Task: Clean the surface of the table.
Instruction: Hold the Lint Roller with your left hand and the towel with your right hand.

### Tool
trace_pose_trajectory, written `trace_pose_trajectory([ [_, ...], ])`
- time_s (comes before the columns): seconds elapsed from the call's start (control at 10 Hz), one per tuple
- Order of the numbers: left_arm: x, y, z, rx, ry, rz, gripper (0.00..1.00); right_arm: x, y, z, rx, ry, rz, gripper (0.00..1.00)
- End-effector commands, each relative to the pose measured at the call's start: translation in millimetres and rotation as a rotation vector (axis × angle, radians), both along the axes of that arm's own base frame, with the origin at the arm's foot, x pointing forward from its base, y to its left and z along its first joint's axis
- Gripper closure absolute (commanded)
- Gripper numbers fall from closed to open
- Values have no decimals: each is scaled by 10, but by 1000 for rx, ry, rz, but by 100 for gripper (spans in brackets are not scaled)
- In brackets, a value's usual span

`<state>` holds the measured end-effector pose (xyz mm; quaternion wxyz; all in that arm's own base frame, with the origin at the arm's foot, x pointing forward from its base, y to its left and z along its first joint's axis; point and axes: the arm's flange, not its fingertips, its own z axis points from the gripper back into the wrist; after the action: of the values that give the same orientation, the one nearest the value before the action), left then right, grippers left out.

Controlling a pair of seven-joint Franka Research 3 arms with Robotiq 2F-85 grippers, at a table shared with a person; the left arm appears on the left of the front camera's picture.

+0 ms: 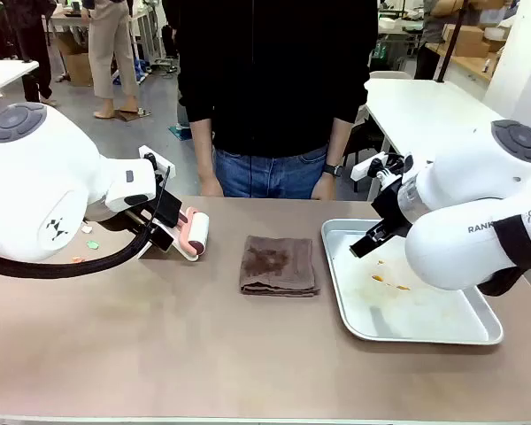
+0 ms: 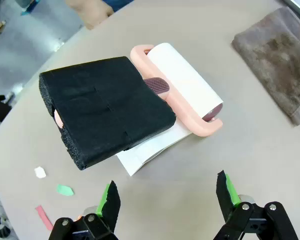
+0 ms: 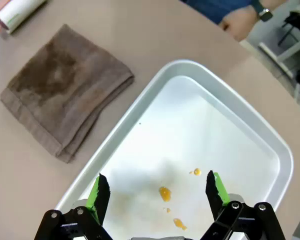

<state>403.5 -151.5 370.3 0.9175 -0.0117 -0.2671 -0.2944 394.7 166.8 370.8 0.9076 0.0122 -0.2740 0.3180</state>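
Front view: the wide brownish-tan worktop (image 1: 159, 354) with its pale edge runs across the frame, from my side to a person in a black top and blue jeans (image 1: 274, 80) standing at the far edge. My white left arm (image 1: 35, 177) comes in from the left and my white right arm (image 1: 478, 221) from the right.

On the worktop's right part lies a shiny rectangular metal tray (image 1: 425, 310). Just beside it, near the middle, a folded dark brown cloth (image 1: 279, 264) lies flat and carries a darker stain. Left of the cloth, well apart from it, rests a roller with a pink plastic frame and a white paper roll (image 1: 195, 235). Its handle is wrapped in a black foam block (image 2: 107, 107), and a loose white sheet lies under it.

Left wrist view: my left gripper (image 2: 167, 184) hovers just short of the foam block, jaws wide apart and holding nothing.

Right wrist view: my right gripper (image 3: 156, 178) hangs over the tray, jaws likewise spread and empty.

Small white (image 2: 40, 172), green (image 2: 65, 190) and pink (image 2: 42, 217) paper scraps dot the worktop beside the roller. A few orange spots (image 3: 164, 193) mark the tray floor.
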Motion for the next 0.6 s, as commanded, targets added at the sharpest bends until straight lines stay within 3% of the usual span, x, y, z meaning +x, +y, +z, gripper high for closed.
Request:
trace_pose_trajectory([
  [0.0,0,0,0,0,0,0,0,1,1,1,0,0,0,0],
  [0.5,0,0,0,0,0,0,0,1,1,1,0,0,0,0],
])
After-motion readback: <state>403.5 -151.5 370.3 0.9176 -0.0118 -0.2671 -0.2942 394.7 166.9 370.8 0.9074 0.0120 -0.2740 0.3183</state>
